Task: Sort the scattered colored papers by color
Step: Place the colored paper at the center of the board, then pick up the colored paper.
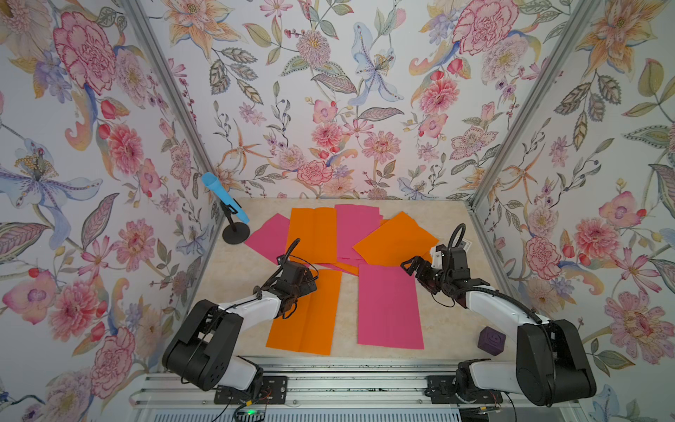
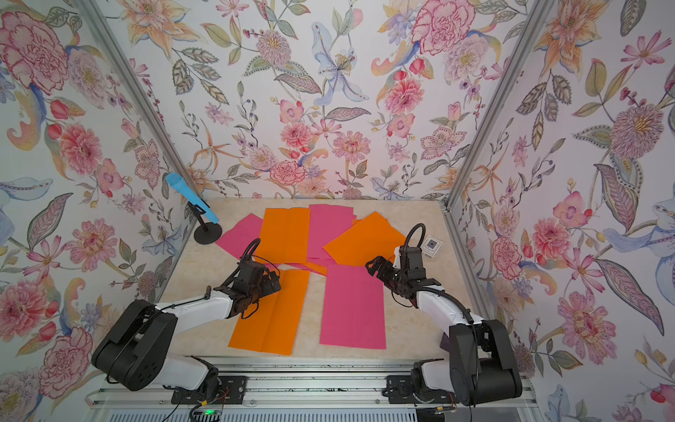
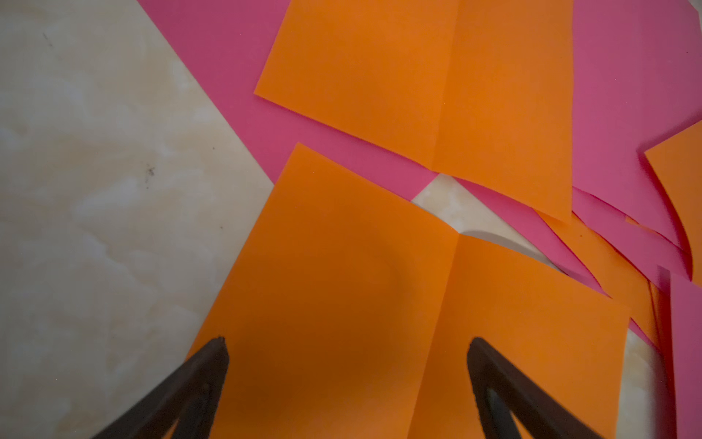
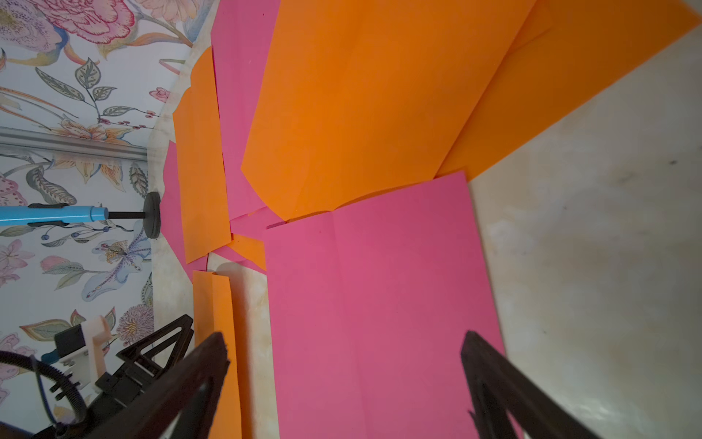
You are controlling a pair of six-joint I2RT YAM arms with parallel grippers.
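Your left gripper [image 3: 346, 342] hangs wide over an orange sheet [image 3: 342, 266]; your right gripper [image 4: 343, 338], also wide, hangs over a pink sheet [image 4: 380, 289].

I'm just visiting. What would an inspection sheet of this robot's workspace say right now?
Surface: beige marbled tabletop.
Job's things: near orange sheet and near pink sheet lie flat, apart; mixed pile of orange and pink sheets overlaps behind them.
Clutter: purple cube, white card, blue tube on stand.
Grippers: left gripper open over near orange sheet; right gripper open over near pink sheet; neither holds anything.
Cables: black cable loops above each wrist.
Surroundings: floral walls, metal posts, front rail.
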